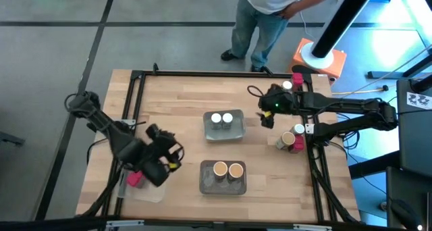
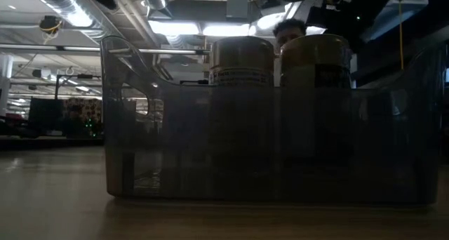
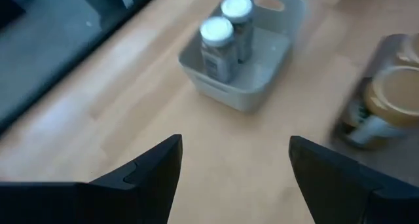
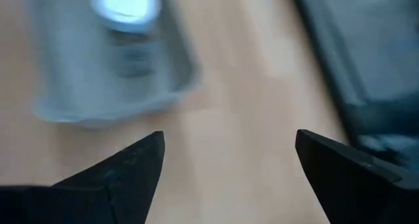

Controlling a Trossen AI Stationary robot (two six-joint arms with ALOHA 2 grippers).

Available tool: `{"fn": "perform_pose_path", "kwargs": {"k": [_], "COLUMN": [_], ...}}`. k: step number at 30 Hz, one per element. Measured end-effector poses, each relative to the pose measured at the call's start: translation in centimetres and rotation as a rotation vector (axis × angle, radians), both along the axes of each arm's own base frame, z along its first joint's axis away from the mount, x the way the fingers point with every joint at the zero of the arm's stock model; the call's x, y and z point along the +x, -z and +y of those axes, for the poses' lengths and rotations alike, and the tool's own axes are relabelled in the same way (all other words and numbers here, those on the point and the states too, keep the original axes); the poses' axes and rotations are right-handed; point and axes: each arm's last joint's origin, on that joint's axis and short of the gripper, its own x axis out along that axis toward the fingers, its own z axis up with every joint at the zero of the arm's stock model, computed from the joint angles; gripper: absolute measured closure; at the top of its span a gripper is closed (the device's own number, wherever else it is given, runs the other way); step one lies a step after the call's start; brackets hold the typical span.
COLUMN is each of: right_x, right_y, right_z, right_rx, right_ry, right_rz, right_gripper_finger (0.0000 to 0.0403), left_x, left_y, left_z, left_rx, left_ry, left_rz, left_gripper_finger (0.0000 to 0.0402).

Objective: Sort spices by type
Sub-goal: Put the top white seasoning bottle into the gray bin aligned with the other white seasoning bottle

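Note:
Two white-lidded jars (image 1: 221, 119) stand in a grey tray (image 1: 209, 133) at mid-table. Two tan-topped brown cylinders (image 1: 227, 169) stand in a clear tray (image 1: 206, 184) nearer the front, and they also show in the low view (image 2: 242, 57). A red-magenta packet (image 1: 134, 180) lies in a clear tray at the near left. My left gripper (image 3: 236, 145) is open and empty above the table beside that packet (image 1: 170, 157). My right gripper (image 4: 229, 142) is open and empty just right of the grey tray (image 1: 266, 117).
A tan-topped cylinder (image 1: 286, 141), a white-lidded jar (image 1: 299, 130) and a red packet (image 1: 298, 145) stand by the right edge. Another jar (image 1: 288, 86) and a packet (image 1: 297, 77) are at the far right corner. A person (image 1: 266, 15) stands beyond the far edge.

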Motion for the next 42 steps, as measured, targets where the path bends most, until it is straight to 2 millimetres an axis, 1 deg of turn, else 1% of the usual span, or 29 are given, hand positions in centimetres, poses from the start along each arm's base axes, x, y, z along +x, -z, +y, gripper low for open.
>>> {"fn": "perform_pose_path", "kwargs": {"k": [4, 6, 11, 15, 20, 22, 25, 28, 30, 32, 35, 38, 42], "right_x": [-0.8, -1.4, -3.4, -4.9, -6.5, -6.9, -7.1, -7.3, -7.4, -7.3, -7.2, -7.0, -7.0], "right_y": [-0.8, -0.8, -0.4, -0.3, 0.1, 0.4, 1.1, 1.8, 2.4, 2.7, 2.6, 2.3, 2.3], "right_z": [-1.0, -1.9, -5.1, -7.5, -9.9, -10.6, -11.6, -12.5, -13.0, -13.3, -13.6, -13.8, -13.9], "right_rx": [-0.139, -0.157, -0.1, -0.025, 0.083, 0.122, 0.168, 0.197, 0.213, 0.221, 0.197, 0.186, 0.179], "right_ry": [0.166, 0.242, 0.404, 0.488, 0.55, 0.57, 0.594, 0.625, 0.64, 0.65, 0.685, 0.693, 0.725], "right_rz": [0.075, 0.114, 0.187, 0.179, 0.158, 0.155, 0.165, 0.196, 0.218, 0.233, 0.252, 0.239, 0.223], "right_gripper_finger": [0.0061, 0.0061, 0.0061, 0.0061, 0.0061, 0.0061, 0.0061, 0.0061, 0.0061, 0.0061, 0.0061, 0.0061, 0.0061], "left_x": [1.6, 2.0, 2.9, 3.3, 3.1, 3.0, 2.8, 2.7, 2.8, 2.6, 2.4, 2.4, 2.4], "left_y": [0.3, 0.8, 2.5, 4.0, 5.9, 6.4, 7.1, 7.5, 7.5, 7.6, 7.8, 7.2, 6.7], "left_z": [2.0, 3.1, 5.9, 8.3, 11.3, 12.3, 13.1, 13.5, 13.9, 14.2, 14.6, 15.3, 16.0], "left_rx": [0.083, 0.095, 0.044, -0.022, -0.057, -0.051, 0.001, 0.097, 0.171, 0.207, 0.261, 0.326, 0.379], "left_ry": [0.032, 0.043, 0.104, 0.189, 0.261, 0.283, 0.312, 0.359, 0.372, 0.364, 0.36, 0.345, 0.325], "left_rz": [0.077, 0.128, 0.173, 0.15, 0.042, -0.029, -0.17, -0.312, -0.402, -0.456, -0.495, -0.549, -0.57], "left_gripper_finger": [0.0137, 0.0137, 0.0137, 0.0137, 0.0137, 0.0137, 0.0137, 0.0137, 0.0137, 0.0137, 0.0137, 0.0137, 0.0137]}}
